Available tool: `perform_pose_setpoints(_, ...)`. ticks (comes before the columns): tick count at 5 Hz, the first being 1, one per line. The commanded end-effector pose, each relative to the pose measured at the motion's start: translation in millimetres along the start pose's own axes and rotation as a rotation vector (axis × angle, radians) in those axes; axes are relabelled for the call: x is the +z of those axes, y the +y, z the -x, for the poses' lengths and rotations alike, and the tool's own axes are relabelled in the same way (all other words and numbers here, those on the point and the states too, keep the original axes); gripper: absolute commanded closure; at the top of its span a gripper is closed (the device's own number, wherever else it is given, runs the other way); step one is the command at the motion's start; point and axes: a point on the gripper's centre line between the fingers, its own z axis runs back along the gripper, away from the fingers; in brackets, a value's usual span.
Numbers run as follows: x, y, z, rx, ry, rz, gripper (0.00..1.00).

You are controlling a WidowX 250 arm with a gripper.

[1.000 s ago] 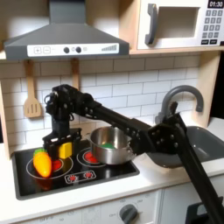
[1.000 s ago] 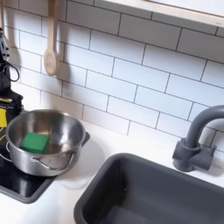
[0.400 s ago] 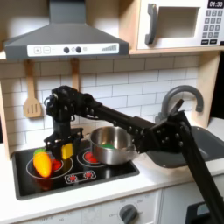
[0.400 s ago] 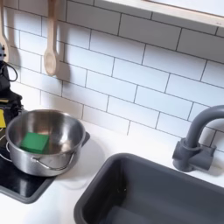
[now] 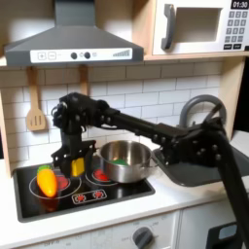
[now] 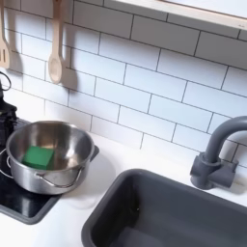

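Since a second ago the arm has swung a little toward the first exterior view's right, and the yellow block (image 5: 75, 167) has gone with it, lifted slightly off the stove (image 5: 117, 198). The gripper (image 5: 73, 160) points straight down over the back left burner, its fingers pinching the block, which hangs upright between them. The orange toy (image 5: 46, 180) lies just to the first exterior view's left of the block, near but apart from it, and the pot (image 5: 124, 161) stands close on the other side. In the second exterior view the pot (image 6: 48, 154) shows a green sponge (image 6: 39, 156) lying inside, with the sink (image 6: 164, 214) and faucet (image 6: 214, 145) well apart to the second exterior view's right.
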Motion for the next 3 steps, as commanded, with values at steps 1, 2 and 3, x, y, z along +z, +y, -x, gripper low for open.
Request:
perform_pose_setpoints(1, 32.2, -12.6, 5.1, -0.016, -0.069, 0.007, 1.00)
perform_pose_setpoints(2, 38.2, -21.5, 5.7, -0.048, -0.080, 0.005, 1.00)
perform_pose_setpoints(3, 44.0, -32.8, 7.3, -0.083, -0.085, -0.003, 1.00)
